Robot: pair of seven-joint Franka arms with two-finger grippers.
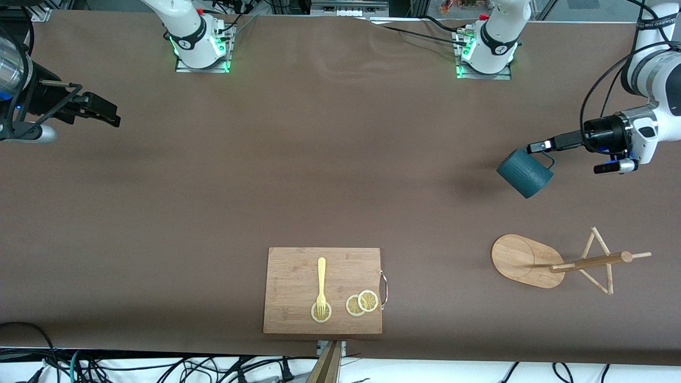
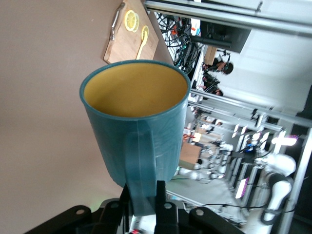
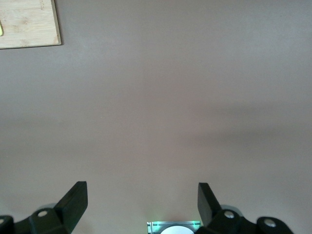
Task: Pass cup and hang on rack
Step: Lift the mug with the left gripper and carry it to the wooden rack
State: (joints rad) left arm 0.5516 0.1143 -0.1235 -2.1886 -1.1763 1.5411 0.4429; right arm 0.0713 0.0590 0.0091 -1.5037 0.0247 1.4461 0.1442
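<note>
Cup (image 1: 524, 175): rigid, ribbed, probably light; you hold it in the air at the right of the front frame, above the rack (image 1: 553, 261), which stands upright on the bench (image 1: 319, 159). Left pincer (image 2: 144, 195) pinches the loop handle, so the cup can swing; take the body for the pass. Right pincer (image 3: 142, 200) waits, spread, at upper left of the front frame. Rack pegs are thin and hard to count; the wrist view shows the fingertips.

a robotics lab: bolted arm bases (image 1: 201, 50), cable tangles (image 1: 159, 367), metal framing (image 2: 229, 14).
</note>
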